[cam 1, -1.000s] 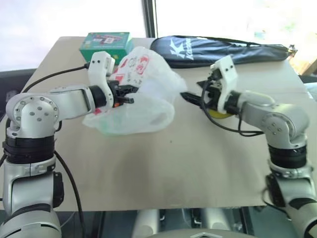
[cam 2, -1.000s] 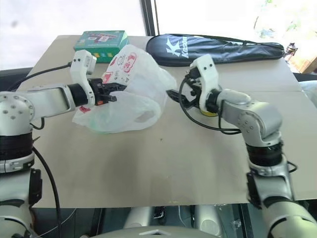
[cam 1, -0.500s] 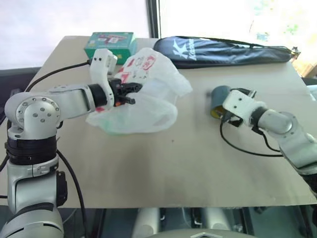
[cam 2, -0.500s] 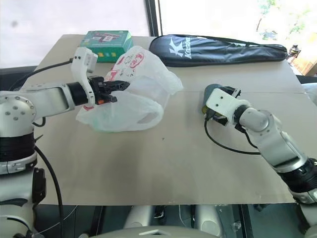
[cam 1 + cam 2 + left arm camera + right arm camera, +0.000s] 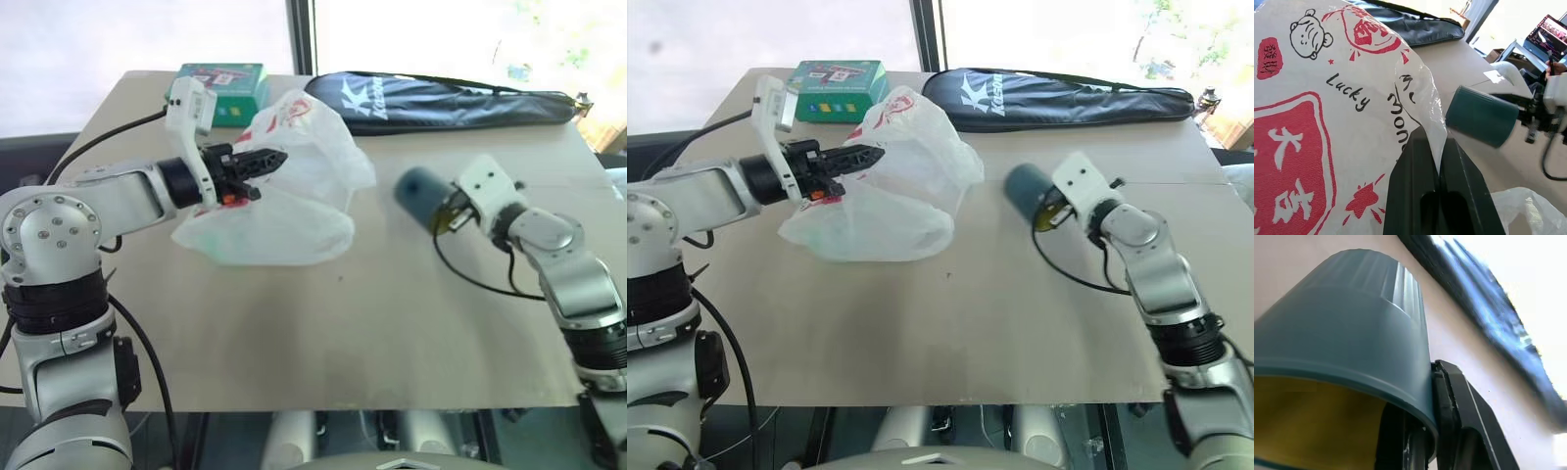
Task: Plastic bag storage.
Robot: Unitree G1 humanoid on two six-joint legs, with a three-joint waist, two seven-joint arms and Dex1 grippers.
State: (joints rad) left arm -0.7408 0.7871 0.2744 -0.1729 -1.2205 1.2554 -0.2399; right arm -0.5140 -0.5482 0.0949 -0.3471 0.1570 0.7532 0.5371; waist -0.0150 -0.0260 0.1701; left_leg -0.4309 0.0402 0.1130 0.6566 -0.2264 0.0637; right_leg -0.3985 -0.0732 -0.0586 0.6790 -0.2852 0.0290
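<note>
Desk (image 5: 323, 333) carrying all items. Left tool (image 5: 272, 157) pinching fold of plastic bag (image 5: 294, 186), fingers (image 5: 1415, 196) pressed together on thin film. Bag's upper part hanging lifted from tool, rest bulging on desk's left half, red prints facing left wrist camera. Right tool (image 5: 1046, 211) clamping rim of teal cup (image 5: 1026, 186), one finger (image 5: 1459, 406) pressing outside wall; cup lying sideways, yellow inside. Further back, green box (image 5: 220, 83) sitting behind bag; black racket case (image 5: 441, 98) lying along far edge.
</note>
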